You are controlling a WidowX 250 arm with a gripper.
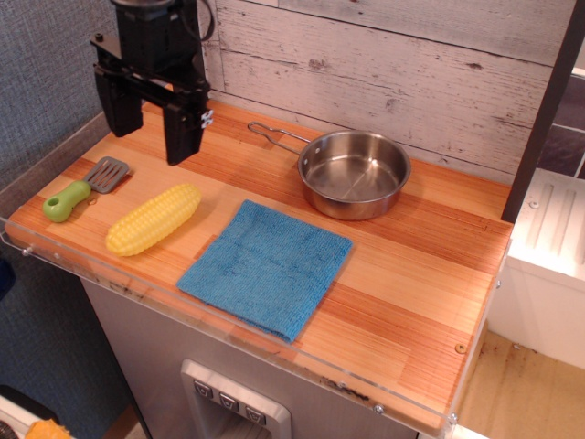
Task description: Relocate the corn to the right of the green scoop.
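Observation:
The yellow corn [153, 219] lies on the wooden counter near the front left, tilted with its far end up to the right. The green scoop [81, 189] lies just left of it, lime handle toward the front left edge, grey slotted head pointing back toward the right. A small gap separates the two. My gripper [152, 126] hangs above and behind them, open and empty, its two black fingers spread wide apart.
A blue cloth [266, 266] lies flat right of the corn. A steel pan [353, 173] with a wire handle stands at the back middle. A grey plank wall [384, 64] rises behind. The counter's front edge [183, 306] has a clear plastic lip.

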